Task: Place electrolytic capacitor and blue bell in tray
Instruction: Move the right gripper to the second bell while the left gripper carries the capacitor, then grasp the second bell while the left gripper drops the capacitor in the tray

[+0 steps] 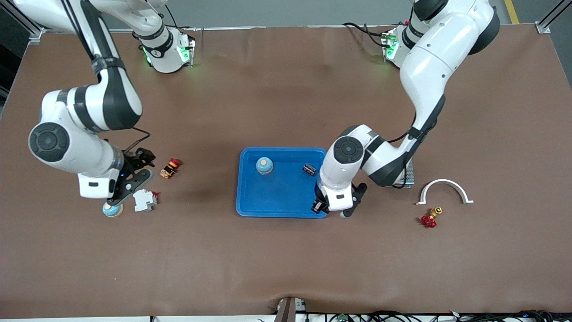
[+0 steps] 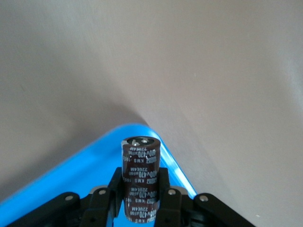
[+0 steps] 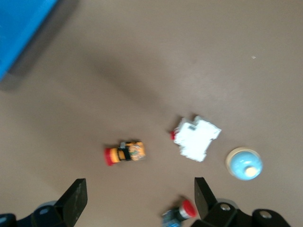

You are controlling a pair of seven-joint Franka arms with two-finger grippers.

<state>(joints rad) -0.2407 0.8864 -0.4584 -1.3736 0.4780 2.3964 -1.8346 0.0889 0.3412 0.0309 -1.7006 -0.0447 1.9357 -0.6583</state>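
Capacitor (image 2: 140, 177), the dark cylindrical part with printed lettering, sits clamped upright between the closed fingers of the left claw (image 1: 322, 206). That claw hangs over the tray (image 1: 277, 197) at the corner nearest the front camera, toward the left arm's end of the bench (image 1: 286, 259). The left wrist view shows the rounded blue rim directly under the part.

Judged step: delivery of a capacitor into the tray. The next move appears to call for shifting slightly inward from the rim, lowering, then opening the fingers so the part lands on the tray floor, not on the edge.

Nearer the right arm's end, a blue bell (image 1: 112, 209) stands on the bench, well apart from the tray. The right claw (image 1: 127, 179) hovers above it, fingers spread wide and empty. A white breaker block (image 1: 144, 199) lies just beside the bell; an orange push-button part (image 1: 170, 167) lies farther from the camera.

Farther into the tray, a second blue bell (image 1: 264, 165) and a second dark capacitor (image 1: 309, 169) already rest on its floor.

Left arm pose: elbow folded low beside the tray, wrist pointing down. Right arm pose: forearm angled down toward the bench, wrist over the bell.
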